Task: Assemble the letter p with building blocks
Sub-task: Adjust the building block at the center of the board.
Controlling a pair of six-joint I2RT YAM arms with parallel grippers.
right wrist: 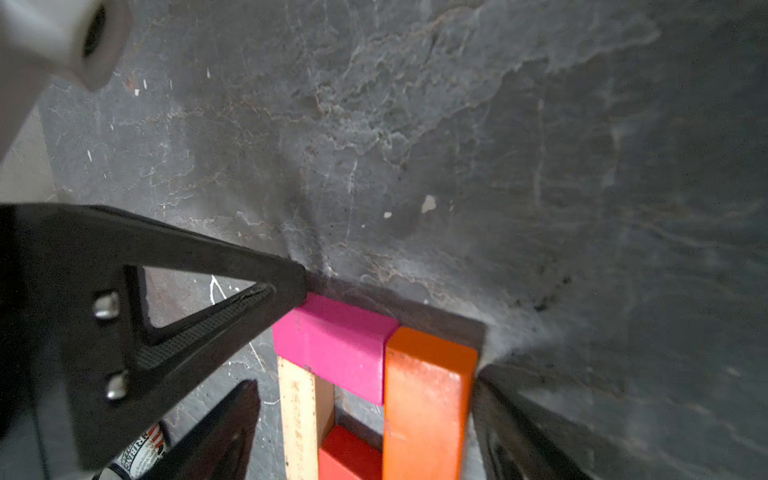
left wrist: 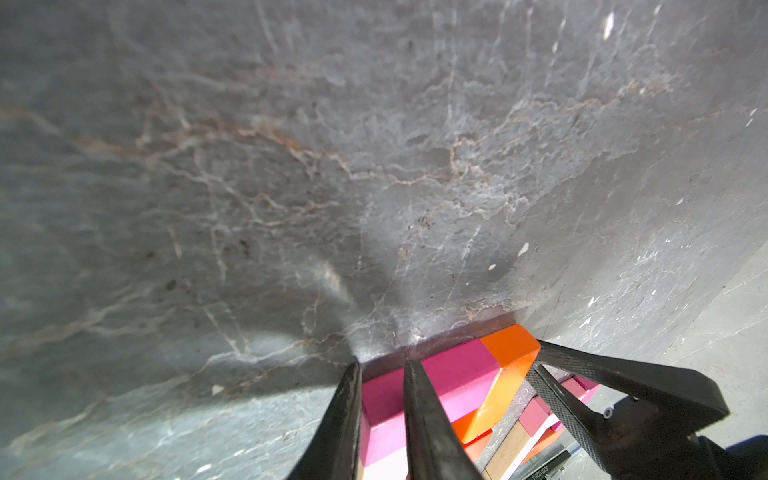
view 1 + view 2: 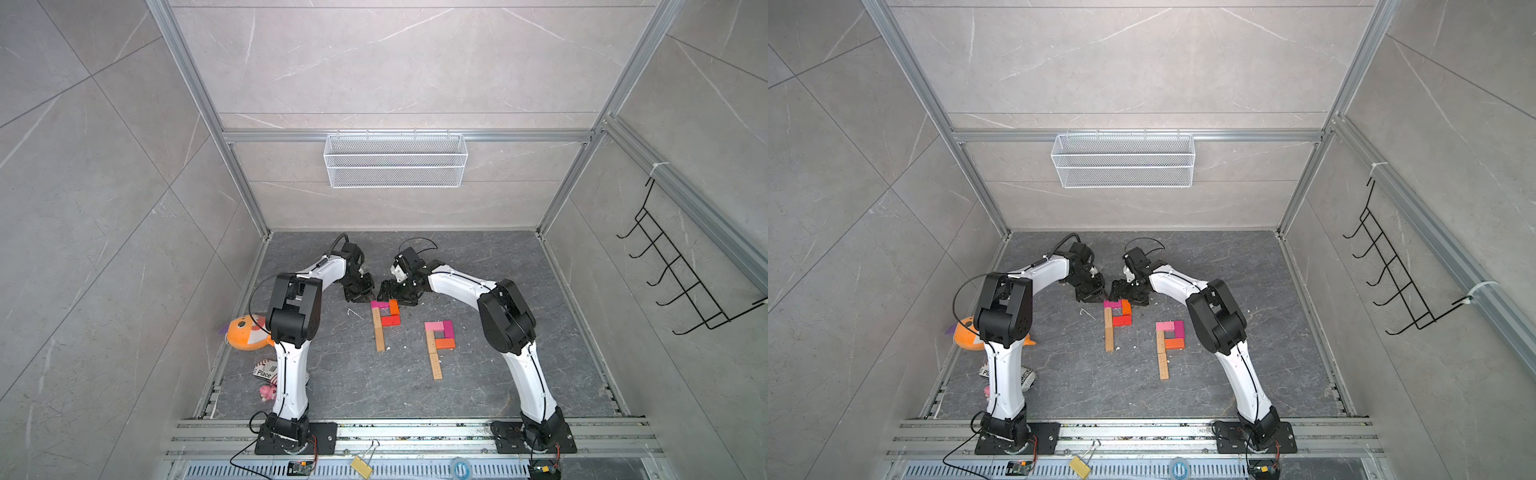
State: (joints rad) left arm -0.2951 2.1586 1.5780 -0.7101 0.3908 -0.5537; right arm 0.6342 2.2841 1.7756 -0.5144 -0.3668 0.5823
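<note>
Left hand [image 2: 382, 363] barely parted, gripping nothing — tips at the end of the magenta block [image 2: 449, 374] topping one P [image 3: 384, 320]. Right hand [image 1: 365, 378] wide open, straddling that P's top; one finger [image 1: 511, 415] touches its orange block [image 1: 424, 395]. A second P [image 3: 439, 340] lies apart on the desk [image 3: 478, 270], to the right — both have tan stems [image 3: 379, 336].
</note>
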